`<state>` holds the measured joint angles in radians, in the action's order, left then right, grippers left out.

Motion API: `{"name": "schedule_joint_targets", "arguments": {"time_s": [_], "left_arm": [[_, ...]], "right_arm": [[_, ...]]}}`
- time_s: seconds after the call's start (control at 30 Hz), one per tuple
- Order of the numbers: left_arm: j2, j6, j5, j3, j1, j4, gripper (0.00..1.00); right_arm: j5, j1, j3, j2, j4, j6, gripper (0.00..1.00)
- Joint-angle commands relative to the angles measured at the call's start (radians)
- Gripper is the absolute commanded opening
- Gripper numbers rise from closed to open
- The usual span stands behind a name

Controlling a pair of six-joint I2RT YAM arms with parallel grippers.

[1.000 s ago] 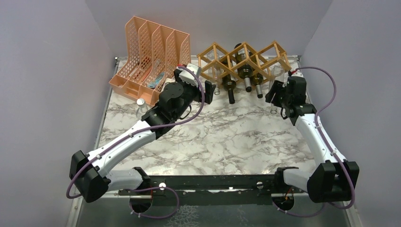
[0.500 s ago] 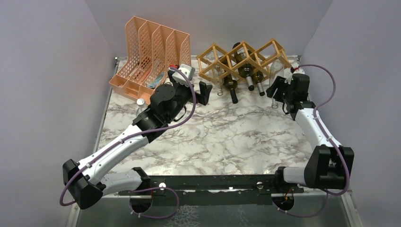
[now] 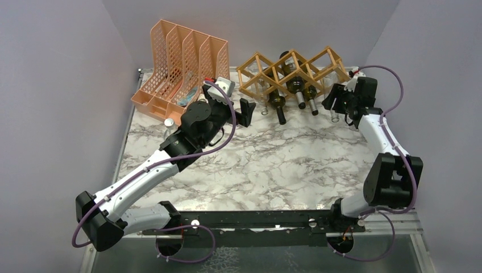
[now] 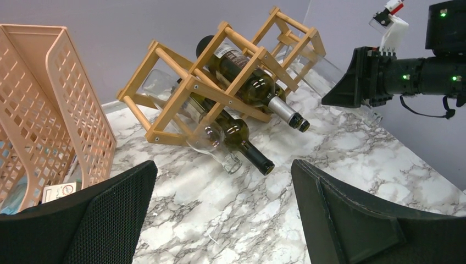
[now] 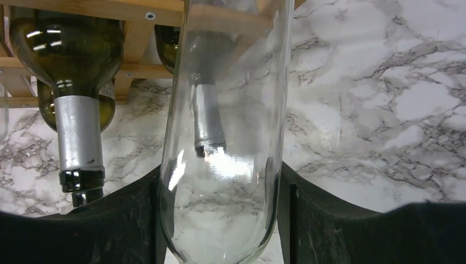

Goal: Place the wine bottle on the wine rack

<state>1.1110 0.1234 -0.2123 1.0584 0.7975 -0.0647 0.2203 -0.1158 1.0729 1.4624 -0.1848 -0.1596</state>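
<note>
Wine bottle (image 5: 222, 126) lengthwise in right claw (image 5: 220, 181), far end toward wine rack (image 3: 293, 71)

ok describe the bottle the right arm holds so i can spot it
Find the wooden wine rack at the table's back, then its right end. There the right gripper clamps a clear glass bottle; its neighbours are dark green with foil necks.

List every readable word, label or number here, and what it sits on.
Nothing is legible.
Pale label on the dark green wine bottle in the light wooden lattice wine rack: too blurred.
Small white card in the peach plastic mesh file organizer: too small.
No label showing on the clear glass wine bottle between the right fingers.
</note>
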Motion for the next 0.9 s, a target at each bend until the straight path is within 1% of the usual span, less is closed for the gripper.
{"name": "schedule_joint_targets", "arguments": {"time_s": [0.0, 0.2, 0.33, 0.6, 0.73, 0.87], "left_arm": [[0.001, 0.009, 0.027, 0.037, -0.006, -0.002, 0.99], [0.003, 0.007, 0.03, 0.061, -0.006, 0.024, 0.99], [0.001, 0.008, 0.041, 0.077, -0.006, 0.045, 0.99], [0.0, 0.013, 0.048, 0.091, -0.006, 0.064, 0.99], [0.015, 0.016, 0.056, 0.106, -0.006, 0.073, 0.99], [0.029, 0.016, 0.06, 0.112, -0.006, 0.078, 0.99]], "right_arm": [[0.138, -0.008, 0.133, 0.054, 0.018, 0.123, 0.01], [0.222, -0.018, 0.223, 0.163, 0.024, 0.173, 0.05], [0.236, -0.019, 0.294, 0.237, 0.016, 0.185, 0.07], [0.277, -0.02, 0.334, 0.321, 0.054, 0.227, 0.12], [0.266, -0.019, 0.334, 0.332, 0.098, 0.266, 0.19], [0.235, -0.02, 0.37, 0.346, 0.097, 0.296, 0.27]]}}
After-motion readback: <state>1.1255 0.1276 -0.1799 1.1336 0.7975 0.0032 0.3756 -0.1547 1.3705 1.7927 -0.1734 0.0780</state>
